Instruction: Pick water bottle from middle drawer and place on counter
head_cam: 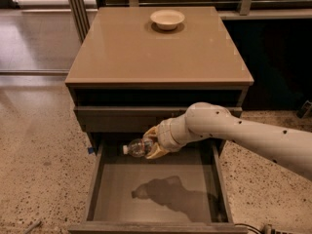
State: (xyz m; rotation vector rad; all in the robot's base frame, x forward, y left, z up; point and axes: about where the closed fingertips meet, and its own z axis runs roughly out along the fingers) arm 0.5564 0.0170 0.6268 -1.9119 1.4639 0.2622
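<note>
The water bottle (137, 147) is a small clear bottle with a white cap pointing left. My gripper (152, 144) is shut on it and holds it lying sideways, above the back of the open middle drawer (117, 191) and just below the shallow drawer front. The drawer floor under it is bare grey and carries the arm's shadow. The counter (146, 52) is the tan glossy top of the cabinet, above and behind the gripper. My white arm comes in from the right.
A white bowl (167, 19) stands at the back of the counter. The shallow upper drawer front (122, 116) is shut just above the bottle. The speckled floor (39, 150) lies to the left, and dark furniture to the right.
</note>
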